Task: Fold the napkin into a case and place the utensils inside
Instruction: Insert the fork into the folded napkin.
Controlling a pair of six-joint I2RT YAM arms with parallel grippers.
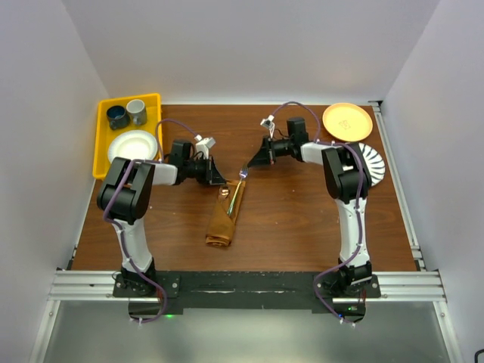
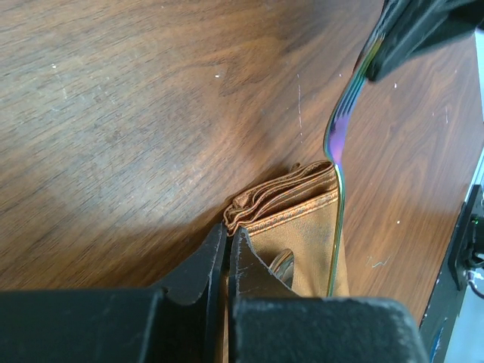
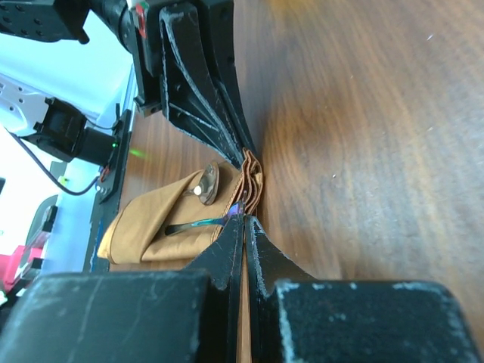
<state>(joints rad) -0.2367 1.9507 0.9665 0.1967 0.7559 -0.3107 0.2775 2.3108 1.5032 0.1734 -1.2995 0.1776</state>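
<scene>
The rust-brown napkin is folded into a narrow case (image 1: pixel 224 217) that lies mid-table. It also shows in the left wrist view (image 2: pixel 306 227) and the right wrist view (image 3: pixel 147 223). A spoon's bowl (image 3: pixel 204 184) sticks out of its pocket. My left gripper (image 1: pixel 220 180) is shut on the far left corner of the case's layered edge (image 2: pixel 249 200). My right gripper (image 1: pixel 249 165) is shut on the tine end of an iridescent fork (image 2: pixel 338 128). The fork's handle slants down along the case's right side (image 2: pixel 336 242).
A yellow tray (image 1: pixel 102 147) at the back left holds two cups and a white plate. An orange plate (image 1: pixel 347 121) and a white fluted plate (image 1: pixel 376 162) sit at the back right, behind the right arm.
</scene>
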